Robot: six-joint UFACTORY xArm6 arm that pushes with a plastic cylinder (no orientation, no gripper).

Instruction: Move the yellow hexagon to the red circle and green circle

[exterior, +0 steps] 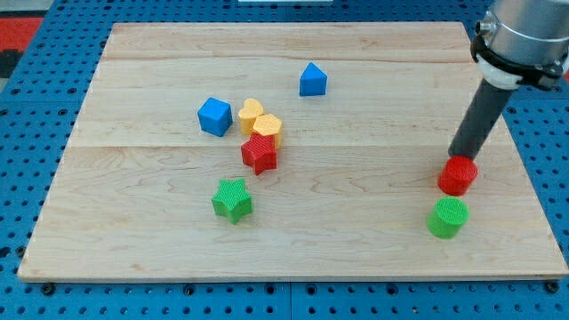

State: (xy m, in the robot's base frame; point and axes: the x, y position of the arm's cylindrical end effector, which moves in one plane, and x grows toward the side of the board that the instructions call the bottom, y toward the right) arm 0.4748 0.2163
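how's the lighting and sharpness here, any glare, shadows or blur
In the camera view the lighting is even and soft, with no glare on the wooden board; blocks such as the green star cast only faint, short shadows; the red circle and green circle look sharp; my tip sits just behind the red circle, and the arm's grey housing is cut off by the view's top right corner.

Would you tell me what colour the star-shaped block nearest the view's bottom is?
Green star, camera view.

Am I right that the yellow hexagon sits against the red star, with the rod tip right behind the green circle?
Not quite: in the camera view my tip is behind the red circle, not the green circle. The yellow hexagon does sit against the red star.
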